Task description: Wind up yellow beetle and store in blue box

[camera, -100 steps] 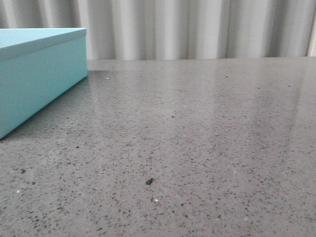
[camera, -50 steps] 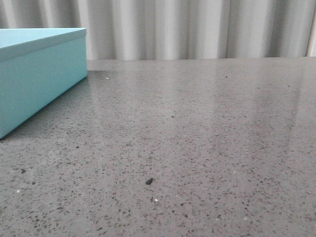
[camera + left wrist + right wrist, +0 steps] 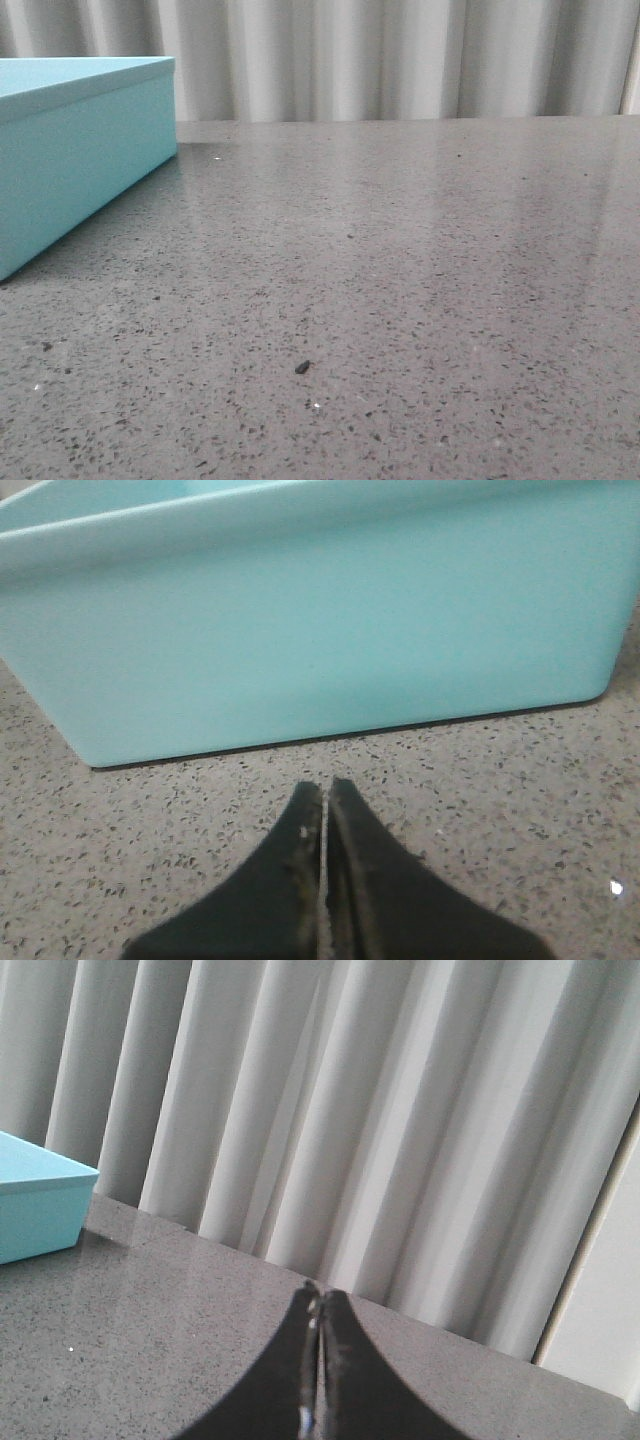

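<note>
Nothing moved; one blue box [image 3: 80,150], lid on.

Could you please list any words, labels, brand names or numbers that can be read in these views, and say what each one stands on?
None: no text shows in any view.
The blue box has plain sides and a plain lid.
The grey table carries only specks.
The curtain is plain.
</note>
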Tool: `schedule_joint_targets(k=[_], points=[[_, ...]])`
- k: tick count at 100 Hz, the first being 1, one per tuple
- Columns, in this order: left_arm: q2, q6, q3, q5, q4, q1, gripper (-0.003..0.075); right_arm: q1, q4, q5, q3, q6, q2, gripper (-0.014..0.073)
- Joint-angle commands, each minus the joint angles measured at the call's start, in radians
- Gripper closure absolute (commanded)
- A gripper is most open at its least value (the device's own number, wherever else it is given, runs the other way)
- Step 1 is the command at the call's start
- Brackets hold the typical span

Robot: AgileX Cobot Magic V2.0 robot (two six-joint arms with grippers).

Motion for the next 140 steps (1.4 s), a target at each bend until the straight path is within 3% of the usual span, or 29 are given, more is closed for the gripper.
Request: schedule_joint_targets(k=[1, 17, 37, 54, 70, 103, 140], points=[[-0.029, -0.007, 0.029, -0.05, -0.002, -0.007, 0.0741, 0.002, -0.019, -0.064, -0.015, -0.005, -0.006, 0.0648], [-0.029, -0.007, 0.029, -0.05, -0.002, -0.007, 0.0741, -0.016, -0.019, -0.08, 0.052, -0.005, -0.006, 0.0648], [-0.029, -0.007, 0.029, -0.05, -0.002, -0.007, 0.0741, -0.108, -0.012, -0.295, 0.296, -0.005, -0.006, 0.0648], [-0.029, -0.007, 0.029, -0.05, -0.002, -0.007, 0.0741, -0.185, -0.008, -0.363, 0.437, 0.001, -0.006, 0.0648], [-0.029, -0.007, 0.029, -0.05, -0.004, -0.007, 0.0741, -0.258, 0.006, -0.253, 0.435, 0.001, -0.006, 0.0648], [-0.029, -0.007, 0.029, -0.05, -0.004, -0.007, 0.0741, -0.261, 0.026, 0.005, 0.435, 0.001, -0.006, 0.0648], [-0.029, -0.007, 0.029, -0.05, -0.004, -0.007, 0.0741, -0.261, 0.026, 0.001, 0.435, 0.001, -0.014, 0.0648]])
